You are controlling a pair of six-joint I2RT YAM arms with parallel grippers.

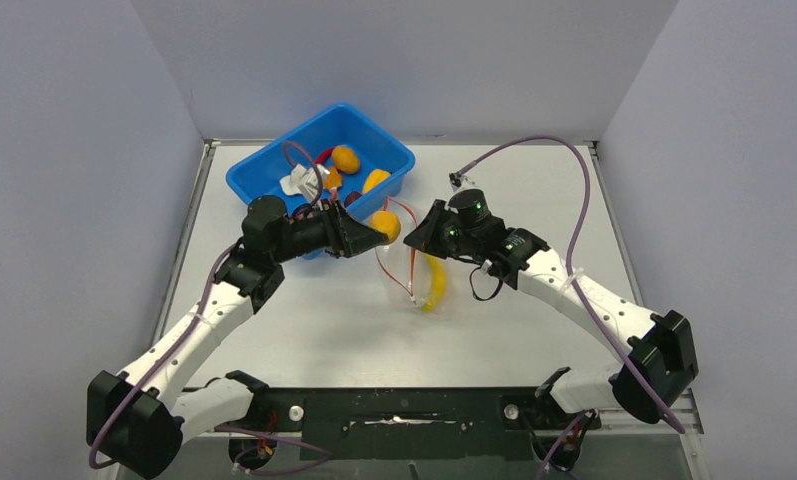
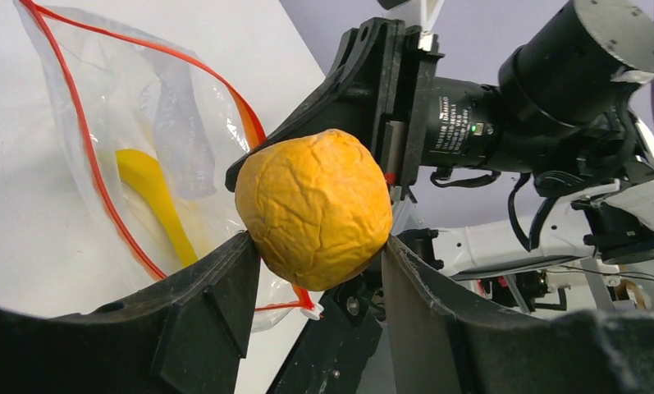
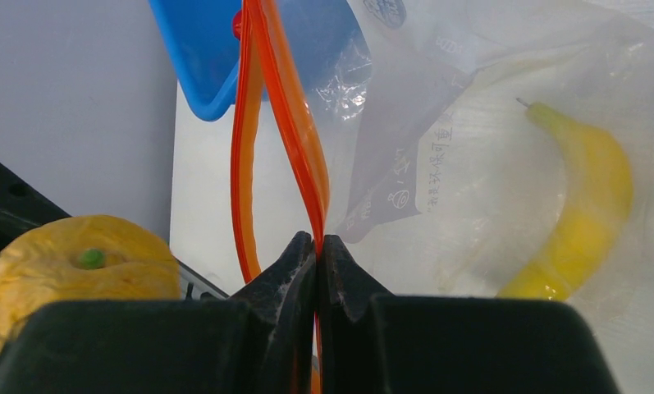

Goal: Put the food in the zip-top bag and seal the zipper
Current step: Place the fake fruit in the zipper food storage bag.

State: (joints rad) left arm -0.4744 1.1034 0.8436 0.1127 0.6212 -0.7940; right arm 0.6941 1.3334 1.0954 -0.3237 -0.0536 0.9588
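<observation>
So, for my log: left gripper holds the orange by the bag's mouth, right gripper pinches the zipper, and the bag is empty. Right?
Not empty: the right wrist view shows a banana inside the bag. The left gripper does hold the orange, and the right gripper pinches the zipper.

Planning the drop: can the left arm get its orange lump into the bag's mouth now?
Probably yes: the right end effector pinches the zipper, holding the bag open beside the lump.
</observation>
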